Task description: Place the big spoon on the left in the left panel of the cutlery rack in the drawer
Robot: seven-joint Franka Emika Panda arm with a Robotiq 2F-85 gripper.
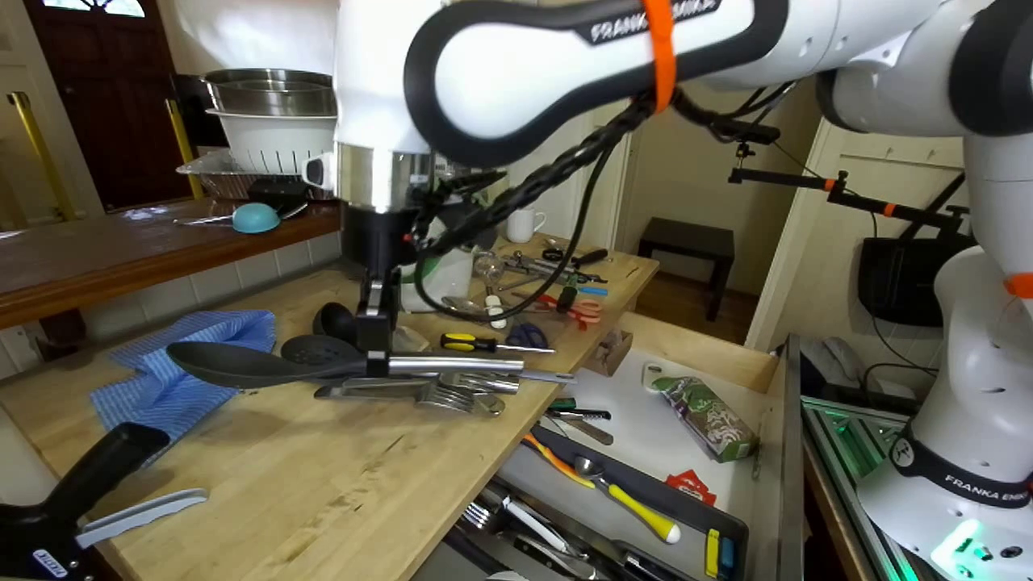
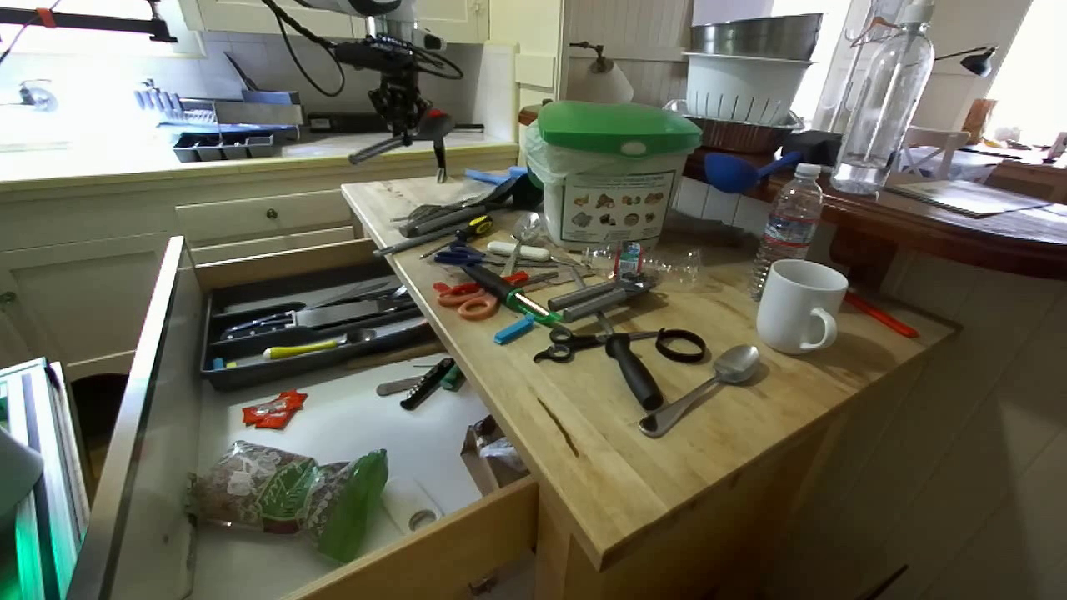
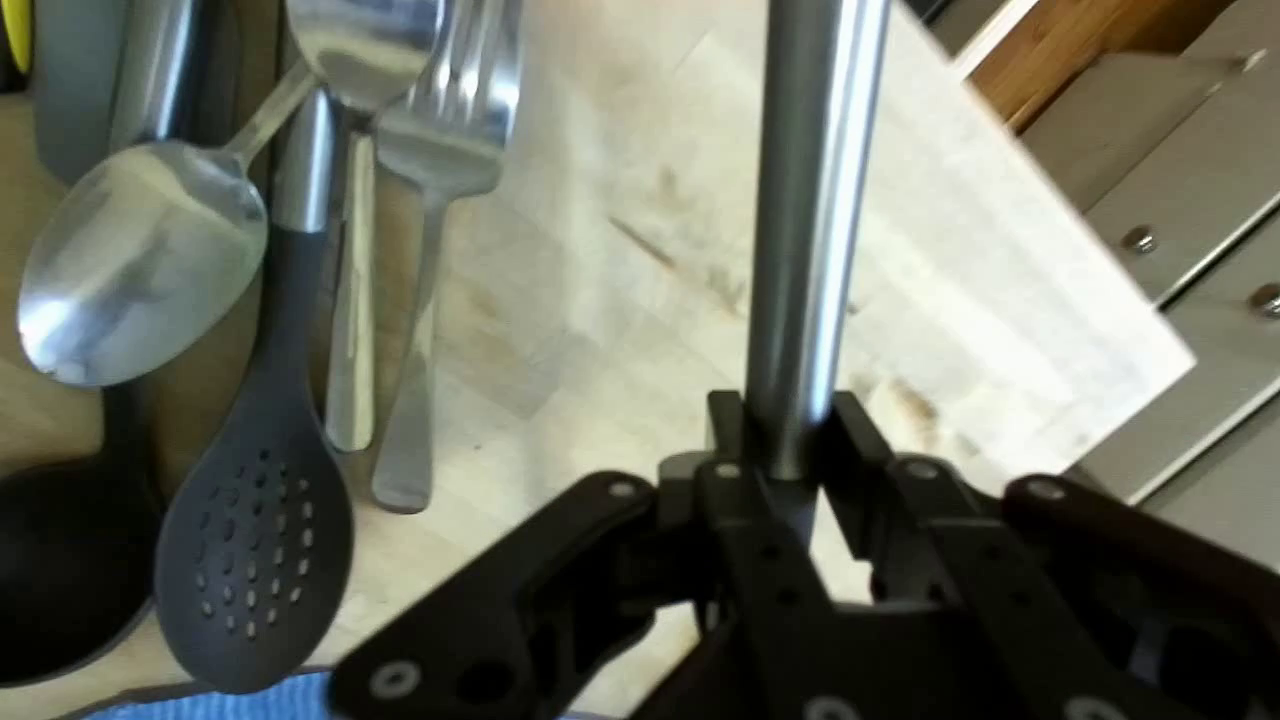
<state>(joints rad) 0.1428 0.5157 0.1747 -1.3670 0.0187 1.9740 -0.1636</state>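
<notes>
— Grey metal fills the wrist view: is that the big spoon [image 3: 820, 220] itself?

— Yes, and the gripper [image 3: 788, 430] is clenched on it, near where the bright handle meets the dark neck, with the whole spoon up off the worktop [image 1: 323, 476]

— Why pinch it just there?

— For balance, I'd guess: dark head out to one side, long handle to the other, so neither end drags hard. Smooth round metal could yet swivel if it knocked something

— And down on the wood?

— A fork [image 3: 440, 150], a metal spoon [image 3: 145, 265] and a slotted spoon [image 3: 250, 560] lie heaped with other utensils, a blue cloth [image 1: 165, 411] near them. It looks like a pile waiting to be put away; I take it the lift is done and the carrying is to come

— Further off, where must it go?

— Into the cutlery rack [image 2: 288, 367] in the drawer [image 2: 425, 546], which stands pulled out past the worktop's edge, presumably so things can be lowered in from above. The yellow-handled scoop [image 2: 304, 348] lies lengthwise there, as a narrow compartment asks

— Which panel is the left one?

— I can't say for certain; the worktop hides one end of the rack. Turning the spoon in line with the compartments before lowering seems wise

— And that dark divided tray [image 2: 225, 152] on the far counter [image 2: 321, 152]?

— Not ours; the task names the rack in the drawer
</notes>
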